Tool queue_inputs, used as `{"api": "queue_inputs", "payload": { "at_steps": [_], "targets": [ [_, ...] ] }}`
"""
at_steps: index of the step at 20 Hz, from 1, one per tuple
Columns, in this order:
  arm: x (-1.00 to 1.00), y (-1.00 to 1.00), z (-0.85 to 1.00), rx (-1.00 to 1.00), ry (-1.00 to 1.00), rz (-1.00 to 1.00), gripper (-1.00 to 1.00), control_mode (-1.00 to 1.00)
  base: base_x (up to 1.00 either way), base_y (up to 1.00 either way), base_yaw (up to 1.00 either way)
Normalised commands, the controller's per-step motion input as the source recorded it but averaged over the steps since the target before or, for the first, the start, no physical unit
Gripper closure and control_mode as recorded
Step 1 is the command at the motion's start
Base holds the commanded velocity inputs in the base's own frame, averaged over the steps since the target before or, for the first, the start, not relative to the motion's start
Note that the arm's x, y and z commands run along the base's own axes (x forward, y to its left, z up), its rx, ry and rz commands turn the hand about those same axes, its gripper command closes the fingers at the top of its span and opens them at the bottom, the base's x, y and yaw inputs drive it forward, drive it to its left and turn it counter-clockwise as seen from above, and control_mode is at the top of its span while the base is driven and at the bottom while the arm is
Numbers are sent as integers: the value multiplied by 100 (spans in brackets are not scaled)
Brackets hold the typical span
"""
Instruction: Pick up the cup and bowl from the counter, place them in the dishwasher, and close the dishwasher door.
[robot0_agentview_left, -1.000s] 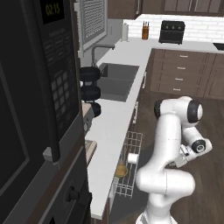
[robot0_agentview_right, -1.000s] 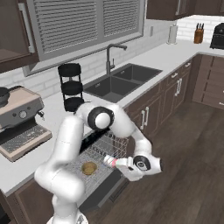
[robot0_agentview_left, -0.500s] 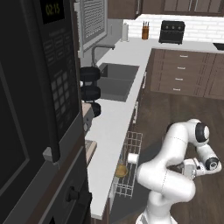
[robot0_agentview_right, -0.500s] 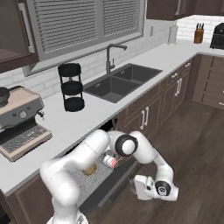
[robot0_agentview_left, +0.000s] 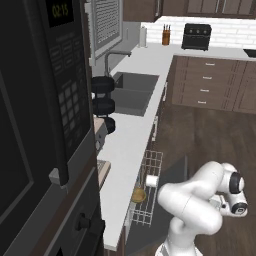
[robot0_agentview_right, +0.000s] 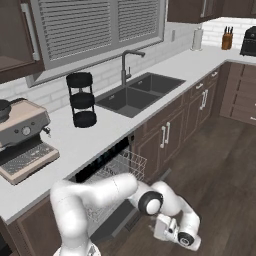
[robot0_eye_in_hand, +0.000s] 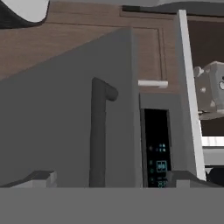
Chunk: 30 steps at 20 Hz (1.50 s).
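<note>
The arm (robot0_agentview_right: 105, 192) bends low before the dishwasher (robot0_agentview_right: 112, 172), its wire rack (robot0_agentview_right: 125, 165) pulled out.

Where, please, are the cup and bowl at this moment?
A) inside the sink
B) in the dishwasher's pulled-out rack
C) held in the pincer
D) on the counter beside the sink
B: in the left base view the cup and the bowl both sit in the white wire rack drawn out of the dishwasher, below the counter edge.
</note>
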Motion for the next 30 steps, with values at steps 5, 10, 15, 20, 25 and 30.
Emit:
{"api": "queue_inputs", "payload": {
  "at_steps": [5,10,15,20,25,30],
  "targets": [
    [27,51,-55,0,0,-13,-100,-100,0,0,0],
    [41,55,-26,0,0,-9,-100,-100,0,0,0],
    [33,71,0,0,-4,-8,-100,-100,0,0,0],
    [26,78,14,0,-5,-6,-100,-100,0,0,0],
    [27,99,40,0,-7,-7,-100,-100,0,0,0],
    [39,100,45,0,-2,-6,-100,-100,0,0,0]
  ]
}}
